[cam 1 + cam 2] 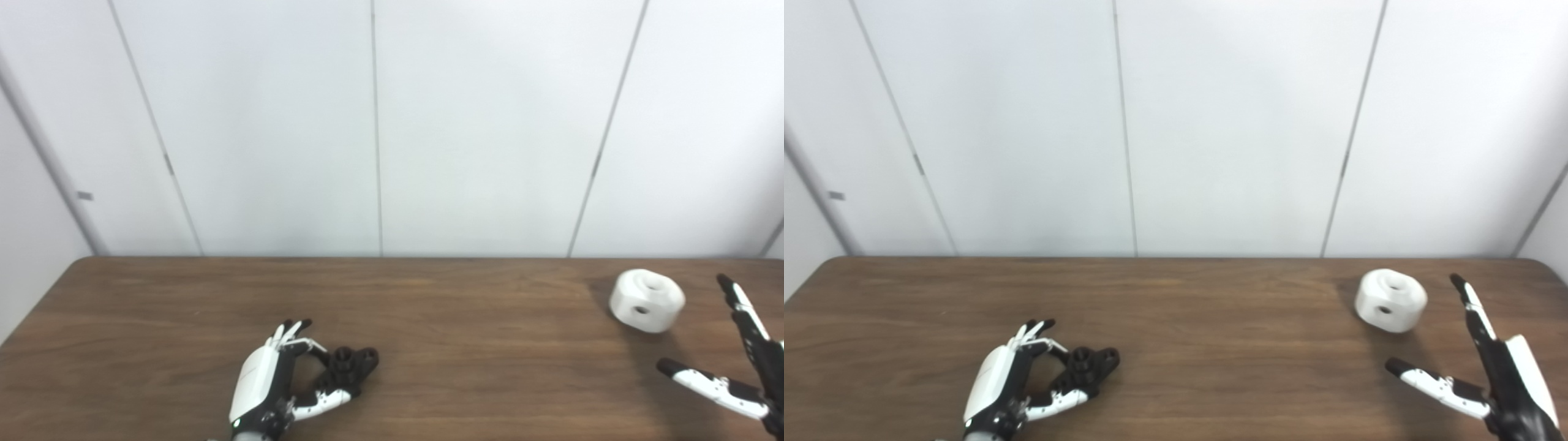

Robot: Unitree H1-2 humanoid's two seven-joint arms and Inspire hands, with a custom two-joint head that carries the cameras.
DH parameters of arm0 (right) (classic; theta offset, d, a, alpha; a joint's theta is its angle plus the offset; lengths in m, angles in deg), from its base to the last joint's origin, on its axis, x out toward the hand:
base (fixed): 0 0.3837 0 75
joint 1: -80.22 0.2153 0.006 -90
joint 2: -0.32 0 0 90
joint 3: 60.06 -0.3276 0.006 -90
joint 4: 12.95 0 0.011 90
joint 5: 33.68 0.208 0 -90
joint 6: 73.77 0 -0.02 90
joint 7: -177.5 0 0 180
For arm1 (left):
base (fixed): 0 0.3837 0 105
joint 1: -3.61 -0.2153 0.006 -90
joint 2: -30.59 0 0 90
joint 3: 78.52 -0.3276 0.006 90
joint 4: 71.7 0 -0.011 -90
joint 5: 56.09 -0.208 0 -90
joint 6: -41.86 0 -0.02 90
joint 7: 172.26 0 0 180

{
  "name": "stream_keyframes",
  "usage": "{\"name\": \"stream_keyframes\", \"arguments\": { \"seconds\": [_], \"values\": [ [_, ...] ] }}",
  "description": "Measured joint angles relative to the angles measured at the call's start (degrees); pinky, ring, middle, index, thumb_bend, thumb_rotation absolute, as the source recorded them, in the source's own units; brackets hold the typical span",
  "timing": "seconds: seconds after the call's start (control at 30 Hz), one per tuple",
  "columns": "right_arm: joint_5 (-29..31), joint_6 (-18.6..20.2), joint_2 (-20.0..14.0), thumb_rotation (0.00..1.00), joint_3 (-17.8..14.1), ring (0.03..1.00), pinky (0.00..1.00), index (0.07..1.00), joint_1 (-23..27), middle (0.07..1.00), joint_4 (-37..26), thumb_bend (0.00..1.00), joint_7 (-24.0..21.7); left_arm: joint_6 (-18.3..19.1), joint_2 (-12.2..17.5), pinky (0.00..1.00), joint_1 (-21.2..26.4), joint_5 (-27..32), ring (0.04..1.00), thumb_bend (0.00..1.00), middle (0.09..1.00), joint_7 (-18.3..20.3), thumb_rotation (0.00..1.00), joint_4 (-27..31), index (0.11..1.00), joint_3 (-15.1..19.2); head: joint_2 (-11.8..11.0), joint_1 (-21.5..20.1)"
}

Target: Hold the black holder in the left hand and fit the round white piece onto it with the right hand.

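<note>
Two parts sit well apart on my table (153, 294), and I have a hand beside each. The holder (348, 367) is near the front edge, left of centre, already held in my left hand. My left hand (269, 380) is cupped around its left side, fingers (293, 331) curled over the far side and thumb (321, 401) reaching under the near side. They have the holder between thumb and finger, so I treat it as held.

Over at the far right, the white piece (647, 300) rests on the table, tilted so that one bore faces up and another faces me. My right hand (1488, 367) is just to its right and nearer to me, spread wide and holding nothing, fingers (738, 300) pointing away and thumb (692, 376) stretched left, leaving a gap wide enough to take the piece.

I judge this as the reach stage for the white piece. My left hand already holds the holder; my right hand is placed to pick up its own part where it lies. The holder needs a firm hold first, so the piece has something steady to seat on.
</note>
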Motion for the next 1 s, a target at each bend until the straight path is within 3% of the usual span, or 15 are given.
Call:
{"name": "stream_keyframes", "arguments": {
  "seconds": [0.1, 0.17, 0.3, 0.4, 0.47, 0.53, 0.63, 0.77, 0.87, 1.0],
  "values": [
    [-1.4, -2.2, -3.0, 0.16, -0.4, 1.0, 1.0, 0.98, 1.0, 1.0, 7.0, 0.73, 1.0, -0.3, 0.0, 1.0, 0.0, 0.0, 1.0, 0.52, 0.919, 0.4, 0.04, 0.0, 0.481, -0.1, 0.0, -1.1],
    [-2.4, -6.2, -4.5, 0.26, -0.4, 1.0, 1.0, 0.962, 2.5, 1.0, 12.6, 0.8, 2.8, -0.7, 0.1, 1.0, 0.1, 0.0, 1.0, 0.52, 0.918, 0.5, 0.04, -0.2, 0.481, -0.3, -0.5, -4.5],
    [-3.7, -11.6, -6.2, 0.54, 0.1, 1.0, 1.0, 0.926, 5.7, 1.0, 23.2, 0.96, 5.3, -2.1, 0.0, 1.0, 0.5, 0.1, 1.0, 0.52, 0.916, 1.7, 0.04, -0.6, 0.481, -1.0, -0.8, -7.2],
    [-3.4, -17.0, -7.9, 0.61, 1.3, 1.0, 1.0, 0.904, 9.3, 1.0, 32.8, 1.0, 5.7, -3.6, -0.1, 1.0, 1.6, 0.1, 1.0, 0.52, 0.911, 1.8, 0.04, -2.0, 0.481, -1.2, -0.7, -8.3],
    [-3.1, -17.5, -8.5, 0.64, 1.4, 1.0, 1.0, 0.899, 10.1, 1.0, 33.0, 1.0, 5.6, -4.6, -0.1, 1.0, 2.3, 0.1, 1.0, 0.52, 0.909, 1.8, 0.04, -2.8, 0.481, -1.1, -1.0, -11.4],
    [-2.9, -16.5, -8.8, 0.65, 1.6, 1.0, 1.0, 0.895, 10.3, 1.0, 28.8, 1.0, 4.8, -5.0, -0.1, 1.0, 2.7, 0.0, 1.0, 0.52, 0.91, 1.8, 0.04, -3.5, 0.481, -1.2, -1.3, -14.8],
    [-3.8, -9.1, -8.5, 0.64, 2.0, 1.0, 1.0, 0.887, 10.3, 1.0, 17.1, 1.0, 2.9, -5.6, 0.2, 1.0, 3.9, 0.0, 1.0, 0.52, 0.909, 1.9, 0.04, -4.9, 0.482, -1.5, -1.6, -17.2],
    [-7.2, 7.3, -7.3, 0.57, 4.1, 1.0, 0.98, 0.888, 11.2, 1.0, -0.1, 1.0, -1.4, -7.5, 0.3, 1.0, 5.1, 0.0, 1.0, 0.52, 0.899, 2.0, 0.04, -6.7, 0.482, -1.9, -1.8, -20.4],
    [-9.6, 16.8, -7.0, 0.54, 6.3, 1.0, 0.95, 0.893, 13.4, 1.0, -5.9, 1.0, -5.1, -9.3, 0.3, 1.0, 6.3, 0.0, 1.0, 0.52, 0.895, 1.9, 0.04, -8.5, 0.482, -2.0, -2.0, -21.5],
    [-12.1, 24.6, -7.1, 0.52, 7.8, 1.0, 0.94, 0.897, 15.8, 1.0, -8.5, 1.0, -7.9, -10.7, 0.4, 1.0, 6.5, 0.0, 1.0, 0.52, 0.893, 1.9, 0.04, -9.2, 0.482, -1.9, -2.5, -23.5]
  ]
}}
